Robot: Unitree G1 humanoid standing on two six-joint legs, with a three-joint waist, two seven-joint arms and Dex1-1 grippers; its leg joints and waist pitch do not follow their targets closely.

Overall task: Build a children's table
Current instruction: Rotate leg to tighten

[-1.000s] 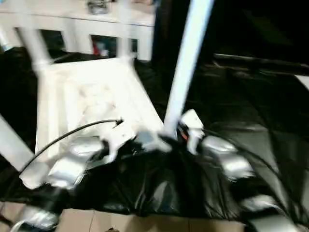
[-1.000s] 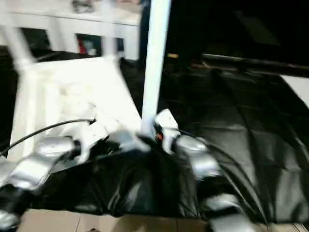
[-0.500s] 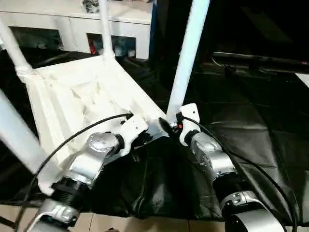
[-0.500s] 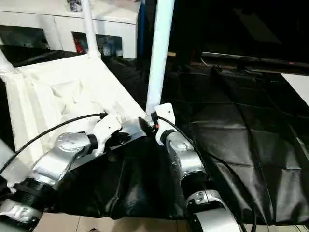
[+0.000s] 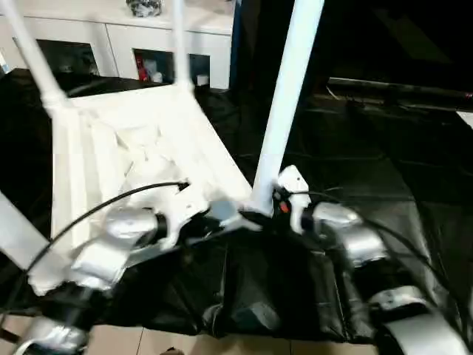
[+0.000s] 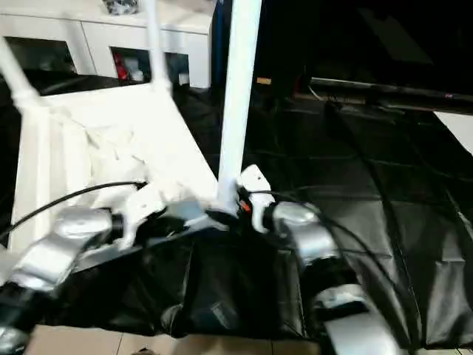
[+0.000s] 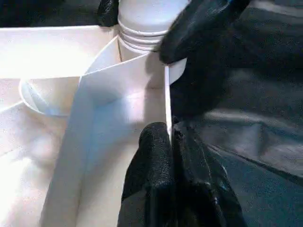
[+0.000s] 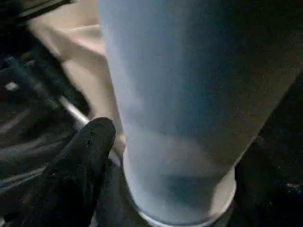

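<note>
Left eye view: the children's table [image 5: 140, 148] lay upside down on the black cover [image 5: 384, 155]. Our left gripper [image 7: 168, 142] was pinched on the top's wall beside the corner socket. Our right gripper [image 8: 165, 156] had its fingers wide around the near leg [image 5: 284, 103]. We think we should hold the top steady and keep the leg straight while twisting.

Head stereo pair: high, forward-down, overlapping on table top [image 5: 140, 148] and near leg [image 5: 284, 103]. Wrist views: very close on leg base.
</note>
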